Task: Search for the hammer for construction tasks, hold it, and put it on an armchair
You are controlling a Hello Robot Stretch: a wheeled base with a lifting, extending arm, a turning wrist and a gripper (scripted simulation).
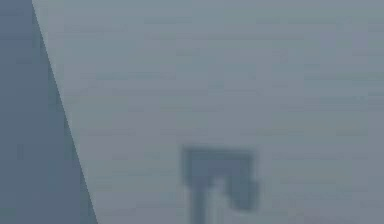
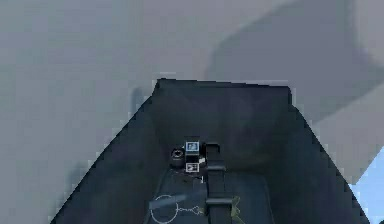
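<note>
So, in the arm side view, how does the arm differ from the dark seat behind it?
The arm is a narrow, straight bar rising from the bottom edge; the seat is wide and spreads across the picture's middle. The arm bears two white squares at its far end; the seat is plain, with raised sides. Both are dark.

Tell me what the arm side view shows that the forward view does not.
Arm side view: the arm, ending in two white squares, with a dark high-sided seat behind it, perhaps the armchair. Forward view: a darker grey band slanting down its left. Both: plain grey wall.
</note>
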